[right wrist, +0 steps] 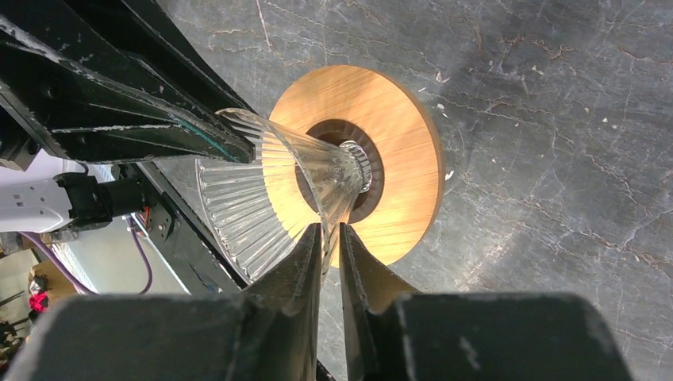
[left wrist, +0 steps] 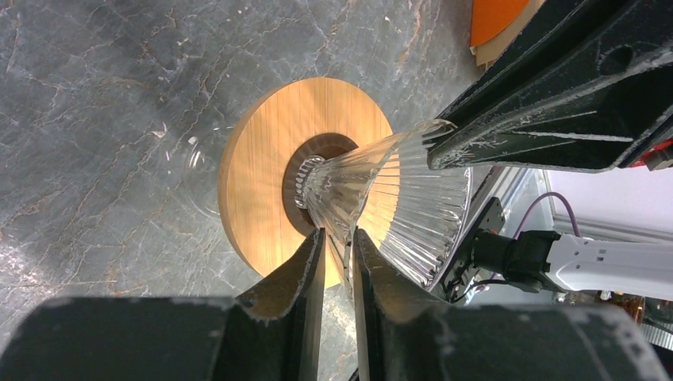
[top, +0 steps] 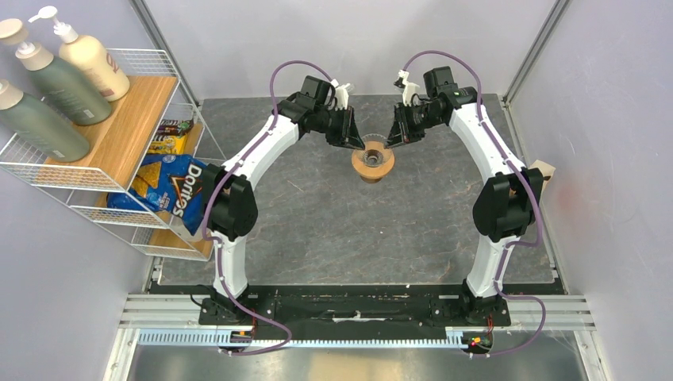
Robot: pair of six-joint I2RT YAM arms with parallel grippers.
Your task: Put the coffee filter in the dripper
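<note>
The dripper (top: 373,163), a flat round light-wood ring (left wrist: 262,175), stands on the grey table at the far middle. My left gripper (top: 355,143) is shut on the left wall of the coffee filter, a clear ribbed glass cone; in the left wrist view the glass (left wrist: 381,198) passes between the left gripper (left wrist: 339,238) jaws. My right gripper (top: 394,139) is shut on the opposite wall; in the right wrist view the cone (right wrist: 317,171) sits in the right gripper (right wrist: 331,234) above the ring (right wrist: 397,135). The coffee filter shows in every view.
A white wire shelf (top: 95,171) at the left holds three pump bottles (top: 59,87) and a blue Doritos bag (top: 171,190). A small tan block (top: 544,169) sits by the right wall. An orange and tan object (left wrist: 494,20) shows beyond the dripper.
</note>
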